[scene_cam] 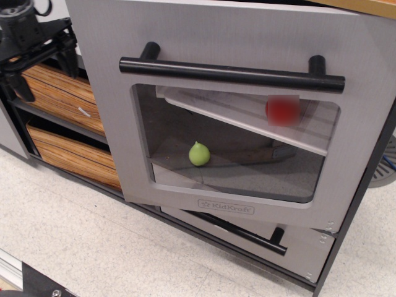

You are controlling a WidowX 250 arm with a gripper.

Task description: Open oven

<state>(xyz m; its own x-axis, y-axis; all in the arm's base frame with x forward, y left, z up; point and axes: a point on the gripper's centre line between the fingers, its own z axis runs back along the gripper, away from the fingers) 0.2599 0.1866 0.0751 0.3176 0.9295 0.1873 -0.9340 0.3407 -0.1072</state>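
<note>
The oven door point(235, 117) fills the middle of the view, ajar — a stiff, light panel best taken by its long black handle point(232, 74). The gripper point(40, 59) hangs at its left with fingers spread, grasping nothing.

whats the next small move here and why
Probably pull the end effector a little further left, away from the oven door. The door appears swung ajar, its left edge out in front of the wood drawers, and the end effector sits apart from the bar handle, gripping nothing.
</note>
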